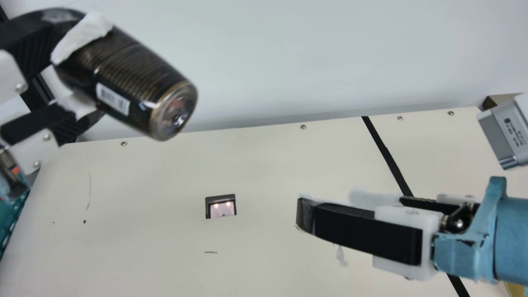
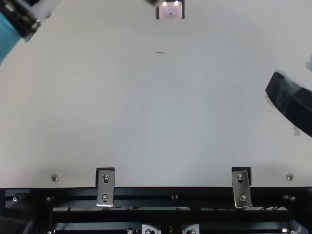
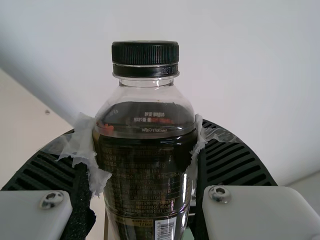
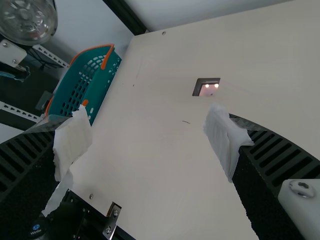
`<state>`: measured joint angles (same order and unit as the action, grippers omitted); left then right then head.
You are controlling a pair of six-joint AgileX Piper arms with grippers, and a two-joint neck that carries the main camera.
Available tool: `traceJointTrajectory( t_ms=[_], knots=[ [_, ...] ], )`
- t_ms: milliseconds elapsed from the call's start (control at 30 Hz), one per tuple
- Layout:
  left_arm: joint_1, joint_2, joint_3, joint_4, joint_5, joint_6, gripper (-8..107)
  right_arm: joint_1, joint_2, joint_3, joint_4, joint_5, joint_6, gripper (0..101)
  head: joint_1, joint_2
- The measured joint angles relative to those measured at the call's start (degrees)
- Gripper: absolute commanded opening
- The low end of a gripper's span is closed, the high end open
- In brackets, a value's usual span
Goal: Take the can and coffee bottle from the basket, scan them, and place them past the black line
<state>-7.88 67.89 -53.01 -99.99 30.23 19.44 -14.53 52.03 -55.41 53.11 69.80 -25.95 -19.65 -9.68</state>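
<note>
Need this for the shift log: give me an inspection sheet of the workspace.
Surface: flat cream tabletop with small dark marks, a lit black-framed scanner window and a black tape line.
Job's things: dark-labelled plastic coffee bottle with black cap, tilted, raised off the tabletop; teal plastic basket with orange handle at its edge.
Clutter: brown box at the back right corner; edge of a yellow thing at the front right.
Tools: left tool closed on the bottle; right tool open, holding nothing.
Cables: thin dark wires near the basket.
Surroundings: pale wall, silver metal brackets.

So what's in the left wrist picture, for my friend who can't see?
A coffee bottle with a black cap is squeezed between the black fingers of my left gripper. White padding sticks out at both sides, and a barcode shows low on the label.
</note>
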Motion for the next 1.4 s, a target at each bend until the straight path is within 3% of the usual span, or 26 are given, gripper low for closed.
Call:
traceJointTrajectory(
  t_ms=[100, 333, 600, 1033, 1400],
  knots=[
    [3.4, 0.1, 2.8, 0.1, 1.7, -0.9, 10, 0.0, 0.0, 0.0, 0.0, 0.0, 0.0, 101, 0.0, 0.0],
    [3.9, 0.1, 3.1, 0.1, 1.9, -0.9, 10, 0.6, 0.2, -0.2, -0.1, -0.1, 0.5, 101, 0.0, 0.0],
    [3.9, 0.1, 3.1, 0.1, 1.9, -0.9, 10, 6.3, 5.2, -1.3, 4.5, -2.1, 9.1, 101, 0.0, 0.0],
    [3.9, 0.1, 3.1, 0.1, 1.9, -0.9, 10, 21.8, 15.7, -2.0, 18.5, -15.1, 26.6, 101, 0.0, 0.0],
    [3.9, 0.1, 3.1, 0.1, 1.9, -0.9, 10, 31.3, 21.6, -3.2, 27.1, -24.3, 29.4, 101, 0.0, 0.3]
  ],
)
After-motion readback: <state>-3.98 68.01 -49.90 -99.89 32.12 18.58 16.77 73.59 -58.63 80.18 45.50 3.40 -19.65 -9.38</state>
